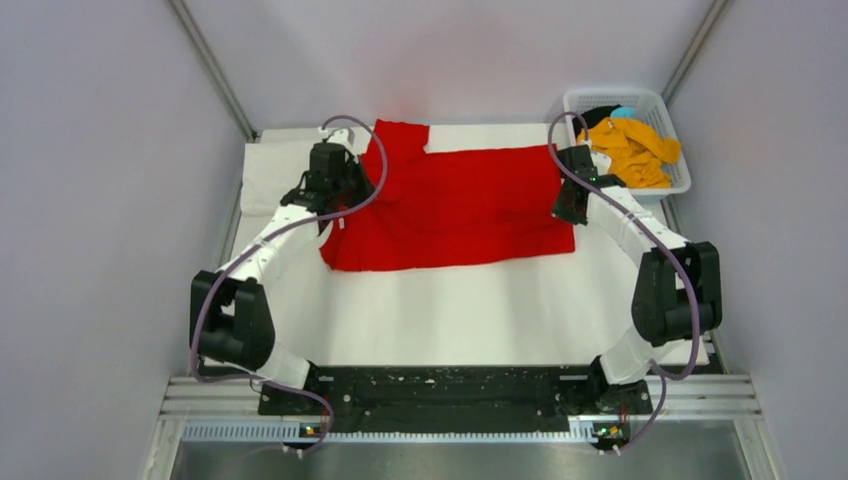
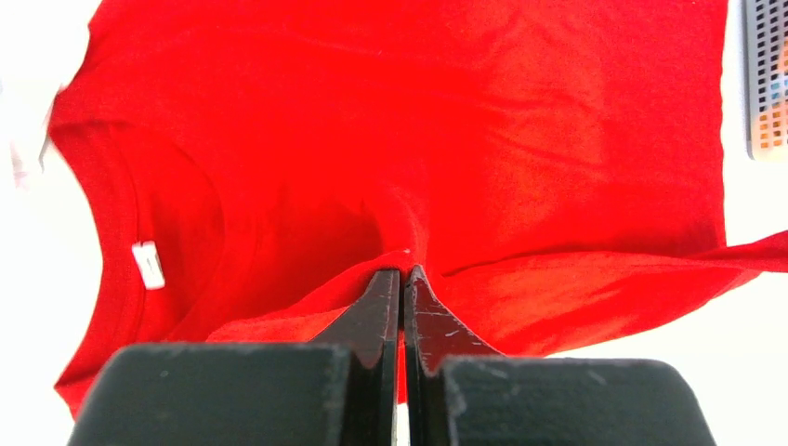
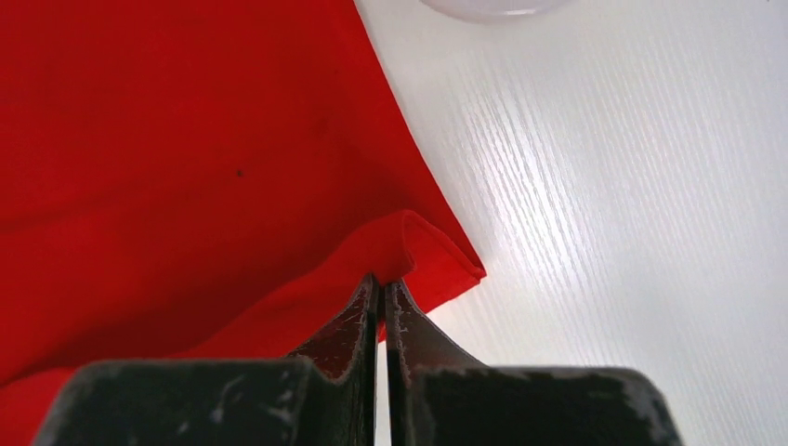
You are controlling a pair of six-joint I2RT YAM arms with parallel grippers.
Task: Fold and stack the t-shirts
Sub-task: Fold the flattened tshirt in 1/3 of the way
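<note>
We see red t-shirt [image 1: 455,205] lying flat on far half of white surface [image 1: 450,310], collar end at left. L gripper [image 2: 402,274]: jaws pressed together, pinching raised fold of red cloth nr collar. R gripper [image 3: 381,282]: jaws likewise pinching doubled-over corner at shirt's right edge. Orange-yellow t-shirt [image 1: 635,150] heaped in white lattice basket [image 1: 650,98], far right corner; black t-shirt [image 1: 598,115] behind it.

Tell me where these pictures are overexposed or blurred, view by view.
Top external: sharp and evenly lit, the red t-shirt clear. Left wrist: the table burnt out to white, the red oversaturated. Right wrist: glare streaks on the table, the right fingers in focus.
</note>
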